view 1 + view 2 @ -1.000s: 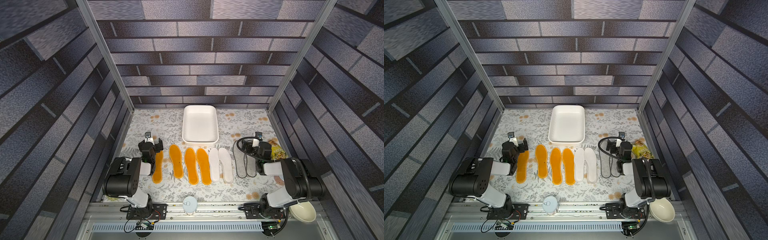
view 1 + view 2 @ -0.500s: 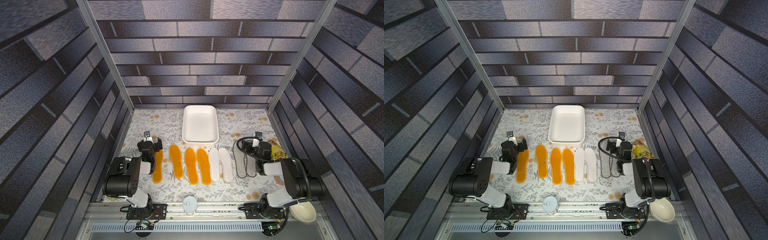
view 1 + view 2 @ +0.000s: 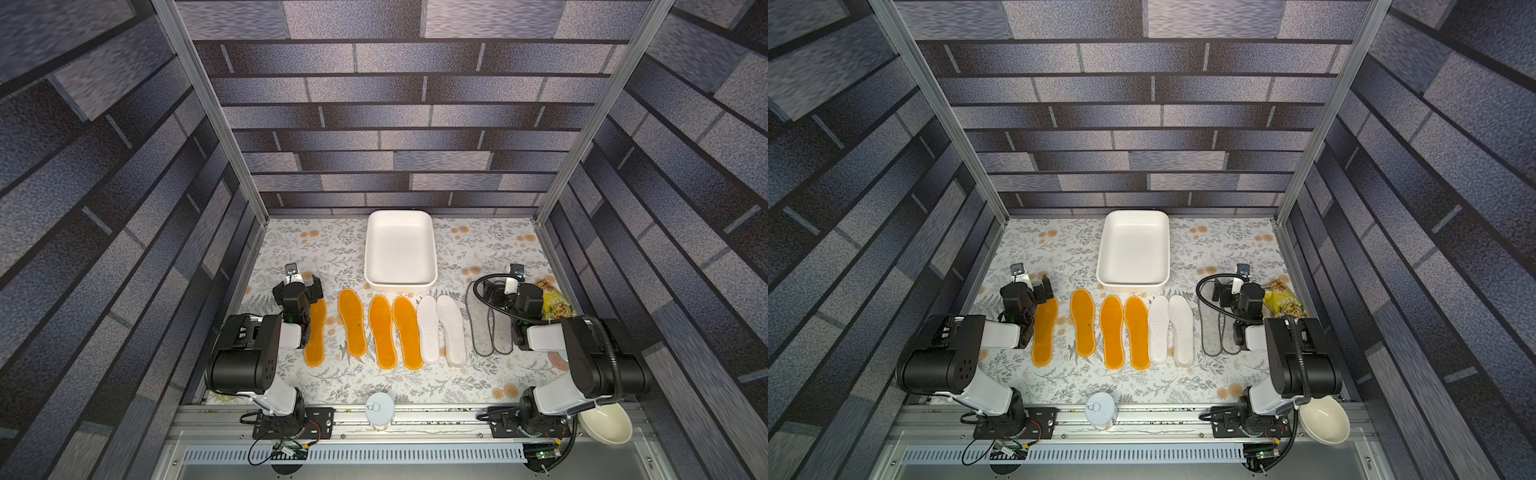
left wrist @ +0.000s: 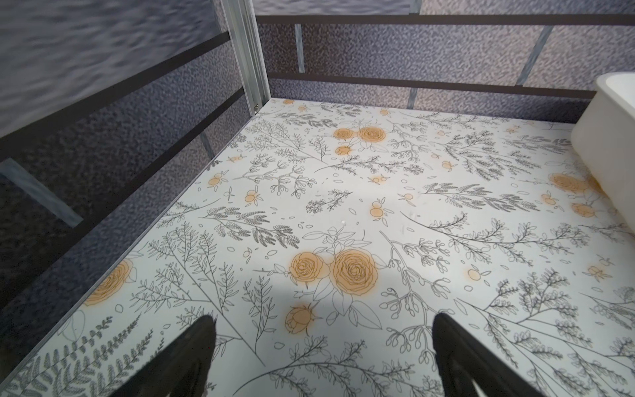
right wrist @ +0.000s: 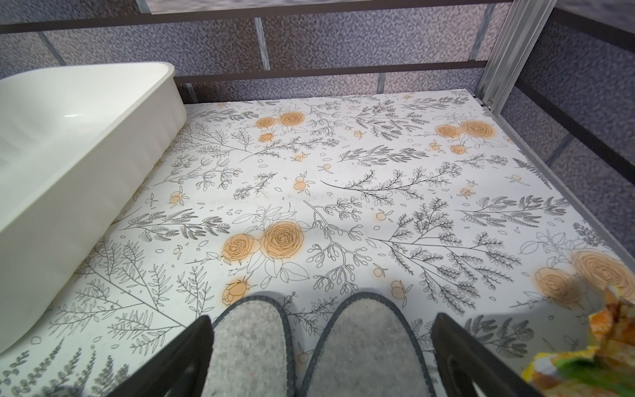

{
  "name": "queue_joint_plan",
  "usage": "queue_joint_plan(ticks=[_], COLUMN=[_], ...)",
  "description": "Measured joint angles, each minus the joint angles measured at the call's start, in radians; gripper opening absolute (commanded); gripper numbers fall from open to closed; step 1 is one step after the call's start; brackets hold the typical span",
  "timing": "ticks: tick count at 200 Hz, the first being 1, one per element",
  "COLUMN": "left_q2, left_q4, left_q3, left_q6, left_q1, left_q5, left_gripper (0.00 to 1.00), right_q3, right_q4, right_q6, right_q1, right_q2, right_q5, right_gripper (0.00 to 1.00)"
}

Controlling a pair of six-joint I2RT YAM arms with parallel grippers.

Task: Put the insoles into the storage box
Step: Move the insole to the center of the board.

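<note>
- We count four orange insoles (image 3: 352, 322), two white insoles (image 3: 428, 328) and two grey insoles (image 3: 482, 324), eight in one row on the tabletop (image 3: 478, 245).
- One storage box (image 3: 400, 253) stands just behind the row's middle.
- Our left gripper (image 4: 323, 319) has its jaws apart over bare tabletop.
- Our right gripper (image 5: 321, 319) is spread too, with both grey toe ends between its jaws.
- At the edges we see one bowl (image 3: 604, 424), one can (image 3: 379, 409) and one snack bag (image 3: 555, 303).

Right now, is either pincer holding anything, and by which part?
Nothing is held. The left pincer and right pincer both stand open; the grey insoles lie flat below the right one.
</note>
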Motion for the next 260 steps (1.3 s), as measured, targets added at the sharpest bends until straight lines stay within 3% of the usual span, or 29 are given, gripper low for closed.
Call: queue_joint_plan(ticks=[28, 78, 102, 131, 166, 207, 237, 260], left_q2=[-0.060, -0.327, -0.404, -0.475, -0.616, -0.753, -0.725, -0.620], left_q4=[-0.015, -0.145, -0.362, -0.715, -1.097, -1.522, -1.735, -1.815], left_q3=[-0.013, -0.008, 0.077, 0.241, 0.301, 0.323, 0.367, 0.396], left_q6=[0.000, -0.002, -0.047, -0.198, -0.417, -0.620, -0.646, -0.645], left_q1=[-0.017, -0.047, -0.059, -0.064, -0.076, -0.034, 0.016, 0.026], left_q5=[-0.040, -0.104, -0.136, -0.133, -0.072, 0.090, 0.207, 0.270], left_gripper=[1.00, 1.00, 1.00, 1.00, 1.00, 1.00, 1.00, 1.00], right_q3=[0.014, 0.126, 0.246, 0.360, 0.406, 0.406, 0.406, 0.406], right_q4=[-0.099, -0.325, -0.527, -0.729, -0.894, -1.022, -1.056, -1.067], right_q6=[0.000, 0.012, 0.035, 0.084, 0.154, 0.210, 0.237, 0.248], right_q1=[0.000, 0.000, 0.000, 0.000, 0.000, 0.000, 0.000, 0.011], right_q2=[-0.122, -0.295, -0.319, -0.340, -0.343, -0.362, -0.384, -0.386], right_q5=[-0.001, -0.043, -0.106, -0.209, -0.348, -0.422, -0.449, -0.465], right_gripper=[1.00, 1.00, 1.00, 1.00, 1.00, 1.00, 1.00, 1.00])
